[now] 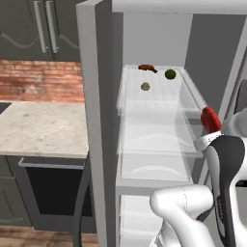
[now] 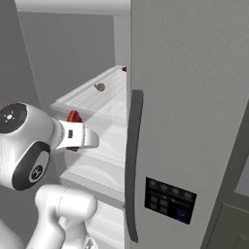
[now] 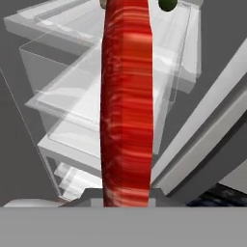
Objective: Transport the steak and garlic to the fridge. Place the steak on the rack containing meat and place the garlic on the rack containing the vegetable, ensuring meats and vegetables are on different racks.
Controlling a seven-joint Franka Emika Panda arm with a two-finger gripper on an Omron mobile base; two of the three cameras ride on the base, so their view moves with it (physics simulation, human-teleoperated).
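Observation:
My gripper [image 1: 211, 124] is shut on the steak [image 1: 210, 118], a bright-red slab held edge-on just outside the right front of the open fridge [image 1: 91, 96]. In the hand view the steak [image 3: 126, 106] stands upright through the middle and hides my fingertips. On the top white rack [image 1: 159, 99] lies the garlic [image 1: 145, 86], an olive-tan lump. The green vegetable [image 1: 170, 74] sits behind it to the right. A dark brown item [image 1: 147, 68] lies at the back of that same rack. The garlic [image 2: 100, 87] and steak [image 2: 74, 116] also appear from the right side.
Two more clear shelves [image 1: 154, 140] sit below the top rack. The fridge's grey right door [image 2: 194, 97], with a long dark handle [image 2: 133, 165] and black dispenser panel [image 2: 170, 199], stands close on my right. A stone counter [image 1: 38, 125] over an oven [image 1: 53, 193] lies left.

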